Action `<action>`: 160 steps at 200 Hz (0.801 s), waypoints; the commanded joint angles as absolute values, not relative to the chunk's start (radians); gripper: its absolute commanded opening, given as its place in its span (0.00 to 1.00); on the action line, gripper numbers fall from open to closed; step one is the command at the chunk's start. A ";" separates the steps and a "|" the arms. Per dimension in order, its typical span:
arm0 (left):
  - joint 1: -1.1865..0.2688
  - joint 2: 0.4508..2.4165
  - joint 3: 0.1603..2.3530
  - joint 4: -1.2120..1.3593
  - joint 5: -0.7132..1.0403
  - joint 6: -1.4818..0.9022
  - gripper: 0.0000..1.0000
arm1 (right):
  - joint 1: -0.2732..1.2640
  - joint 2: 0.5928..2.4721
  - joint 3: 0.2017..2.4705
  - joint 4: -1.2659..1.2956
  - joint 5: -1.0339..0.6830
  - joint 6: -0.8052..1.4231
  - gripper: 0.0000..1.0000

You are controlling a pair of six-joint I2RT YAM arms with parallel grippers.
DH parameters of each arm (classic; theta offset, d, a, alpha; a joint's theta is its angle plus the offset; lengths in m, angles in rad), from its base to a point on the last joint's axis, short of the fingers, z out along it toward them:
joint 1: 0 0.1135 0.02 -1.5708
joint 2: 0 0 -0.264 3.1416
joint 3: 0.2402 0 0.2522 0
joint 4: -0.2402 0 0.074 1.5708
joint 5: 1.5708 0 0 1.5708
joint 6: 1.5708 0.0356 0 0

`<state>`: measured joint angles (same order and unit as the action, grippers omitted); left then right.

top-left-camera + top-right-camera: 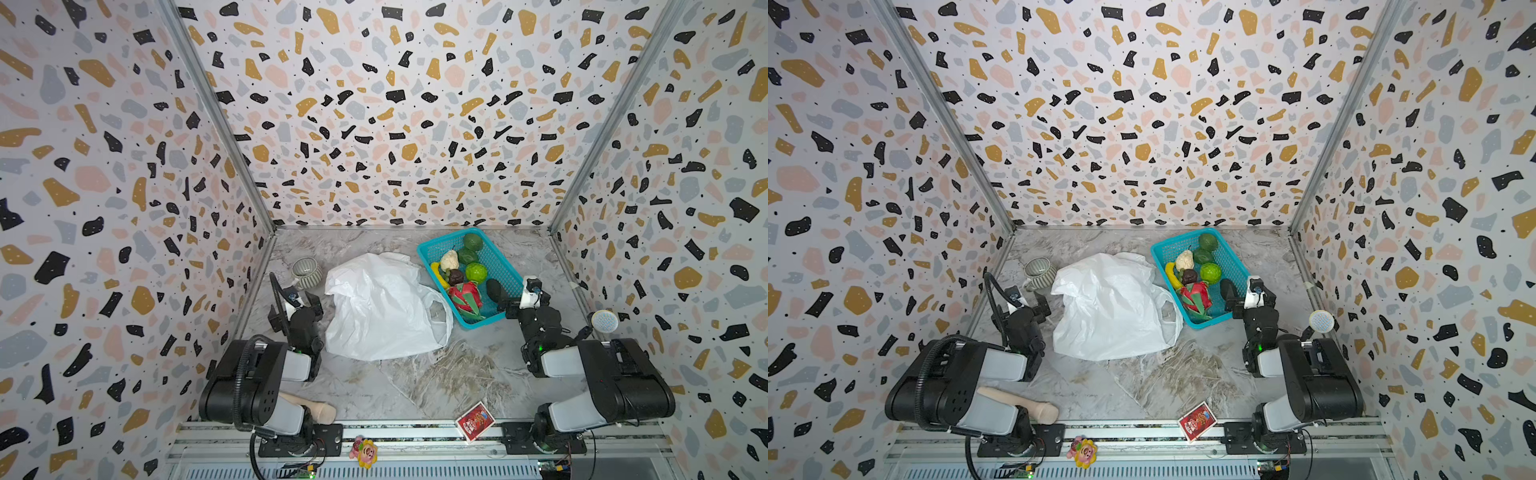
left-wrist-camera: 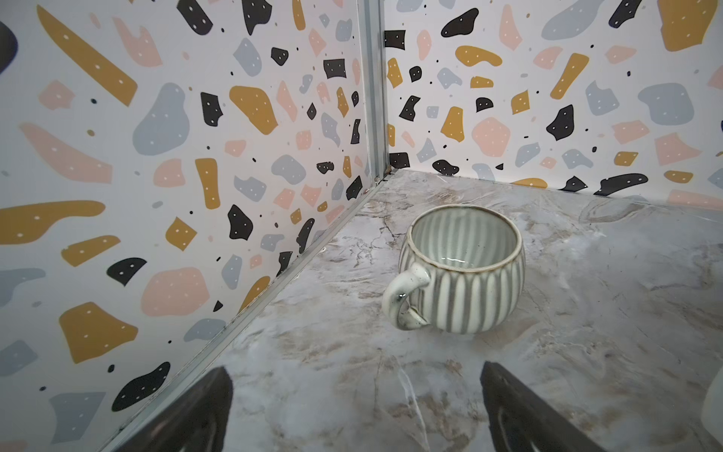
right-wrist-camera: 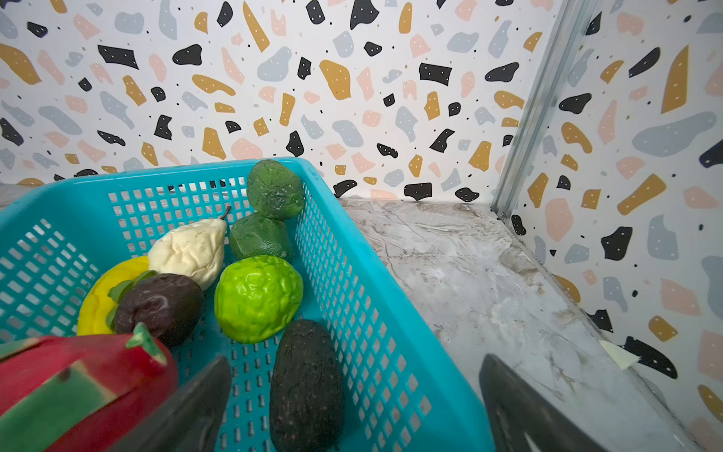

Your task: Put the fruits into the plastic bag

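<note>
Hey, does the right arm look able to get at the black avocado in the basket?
Probably yes. The right gripper is open right at the rim of the basket, and the black avocado lies just ahead with nothing on top of it.

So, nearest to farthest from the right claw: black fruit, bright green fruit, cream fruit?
Right wrist view, from the right gripper:
1. Black fruit, near end of the basket.
2. Bright green fruit, middle.
3. Cream fruit, farther back.
</note>
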<state>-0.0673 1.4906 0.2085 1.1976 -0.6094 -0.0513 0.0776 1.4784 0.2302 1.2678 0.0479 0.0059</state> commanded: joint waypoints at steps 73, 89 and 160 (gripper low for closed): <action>-0.066 1.497 0.227 1.230 -0.616 -0.041 1.00 | 0.076 1.486 0.222 1.208 0.046 -0.005 0.99; -0.066 1.498 0.227 1.230 -0.617 -0.041 0.99 | 0.075 1.486 0.223 1.208 0.045 -0.005 0.99; -0.066 1.501 0.229 1.228 -0.615 -0.041 0.99 | 0.087 1.483 0.219 1.210 0.059 -0.011 0.99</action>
<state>-0.0673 1.4948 0.2100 1.1969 -0.6098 -0.0509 0.0807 1.4784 0.2302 1.2678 0.0498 0.0059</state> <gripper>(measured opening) 0.994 0.990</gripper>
